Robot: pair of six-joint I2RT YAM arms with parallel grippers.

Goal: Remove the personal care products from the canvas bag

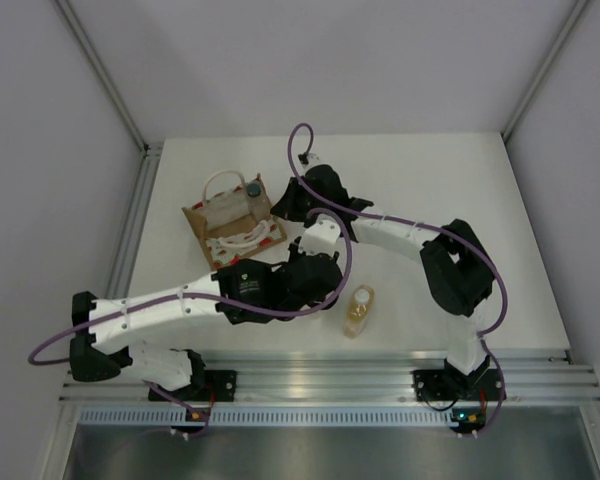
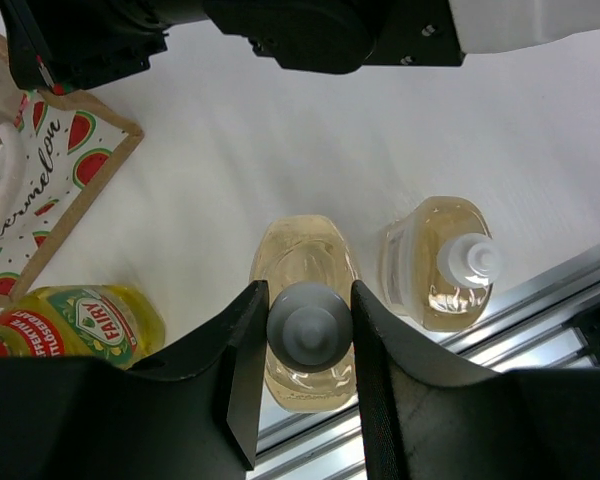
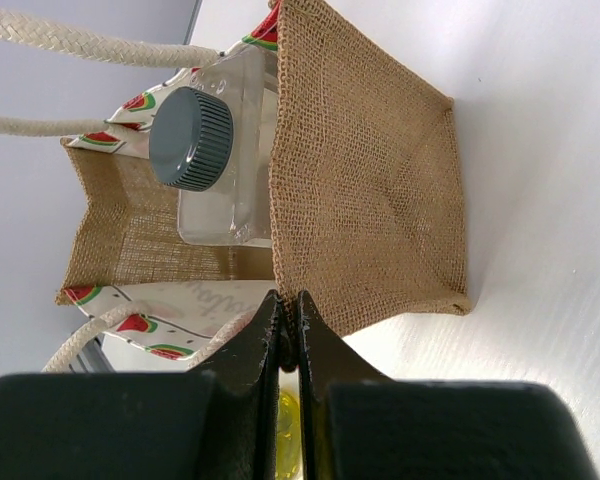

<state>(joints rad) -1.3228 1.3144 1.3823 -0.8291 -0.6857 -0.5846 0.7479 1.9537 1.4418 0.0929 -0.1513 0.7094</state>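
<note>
While the clear bottle (image 3: 225,200) with its ribbed dark grey cap sits inside the canvas bag (image 3: 370,180), three bottles are outside it, two on the table (image 1: 430,180) and one held in the air.

The bag is tan woven fabric with white rope handles (image 3: 70,45). One side panel is white with red-and-green watermelon slices and script lettering.

Bottles outside the bag:
- Yellow bottle (image 2: 80,320): just beside the bag's patterned side. It carries a green-and-red label.
- Amber bottle (image 2: 305,255): near the bag, on the side toward the arm bases. Its cap is clamped between the fingers of the left gripper (image 2: 310,300), which presses it from both sides.
- Second amber bottle (image 2: 430,270): just beyond the first, farther from the bag. It has a white cap and nothing touches it.

The right gripper (image 3: 290,310) is at the bag's open rim with its fingers pressed together. The tips touch the edge of the fabric, but the wrist view does not show whether any fabric is pinched between them.

The table is plain white. An aluminium rail (image 1: 330,380) runs along the edge on the bases' side of the bag. Pale grey walls (image 1: 280,60) enclose the far side and both flanks.
</note>
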